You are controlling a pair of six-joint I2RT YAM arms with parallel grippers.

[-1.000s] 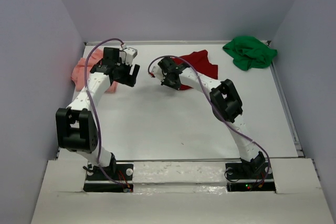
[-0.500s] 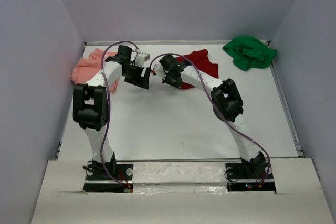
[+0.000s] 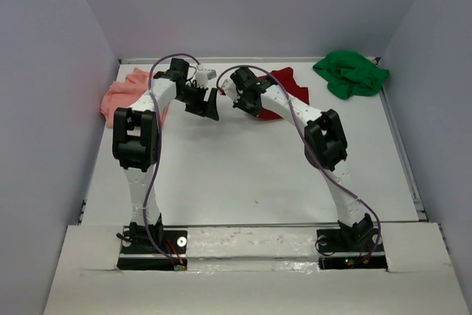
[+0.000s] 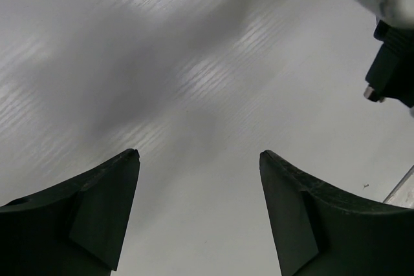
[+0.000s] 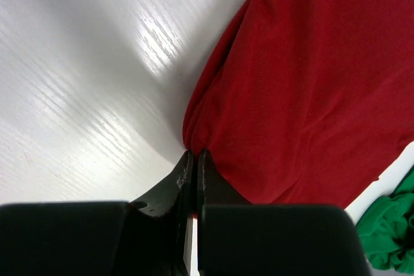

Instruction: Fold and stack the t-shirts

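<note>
Left arm: it has swung away from the salmon pink shirt (image 3: 122, 97) by the left wall and now hangs over the middle of the worktop (image 3: 243, 175), close beside the right arm's wrist.
Left jaws (image 4: 198, 156): wide apart, nothing between them.
Right jaws (image 5: 194, 156): pressed together, pinching the near folded edge of the dark red shirt (image 5: 304, 82), as far as I can tell.
Dark red shirt: at the back of the worktop, right of centre, bunched; it has shifted a little with the right arm.
Green shirt (image 3: 350, 71): crumpled in the far right corner, untouched.
What this means: I'd say the red shirt goes first and the left arm is coming over to take a second hold on it. No shirt is folded yet.
Overhead view only: all three shirts and how near the two wrists stand.
Right wrist view only: the jaw tips meeting the cloth's fold, with a sliver of green at the corner.
Left wrist view only: bare worktop below the open jaws, so no cloth in reach yet.
</note>
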